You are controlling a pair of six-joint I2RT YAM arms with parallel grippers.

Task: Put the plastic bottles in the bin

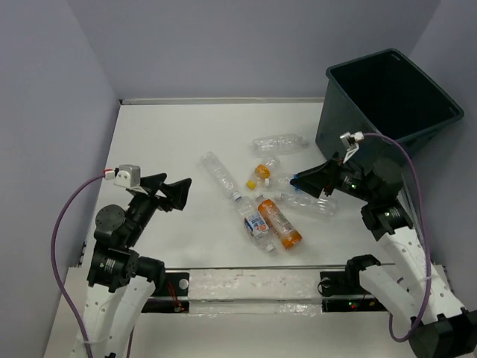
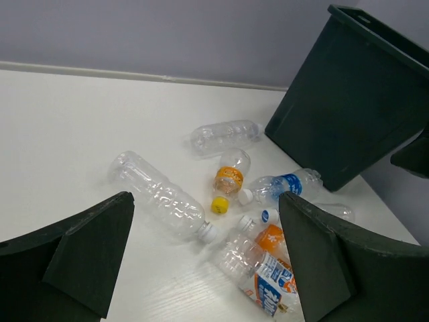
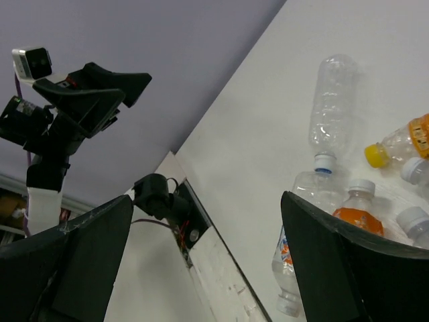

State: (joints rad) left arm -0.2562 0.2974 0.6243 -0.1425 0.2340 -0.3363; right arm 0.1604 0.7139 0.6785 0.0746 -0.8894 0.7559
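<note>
The dark green bin (image 1: 365, 66) stands tilted at the far right, also in the left wrist view (image 2: 348, 100). Several bottles lie on the white table left of it: a clear one (image 1: 279, 142), a long clear one (image 1: 220, 175), a small yellow-capped one (image 1: 261, 173), an orange one (image 1: 280, 222), a blue-white labelled one (image 1: 257, 224) and a clear blue-banded one (image 1: 309, 200). My left gripper (image 1: 177, 191) is open and empty, left of the bottles, facing them (image 2: 204, 201). My right gripper (image 1: 313, 179) is open and empty above the blue-banded bottle (image 3: 206, 200).
The table's near edge carries a taped strip with both arm bases (image 1: 246, 287). Grey walls close the left and back. The left arm (image 3: 74, 114) shows in the right wrist view. Bare table lies between the left gripper and the bottles.
</note>
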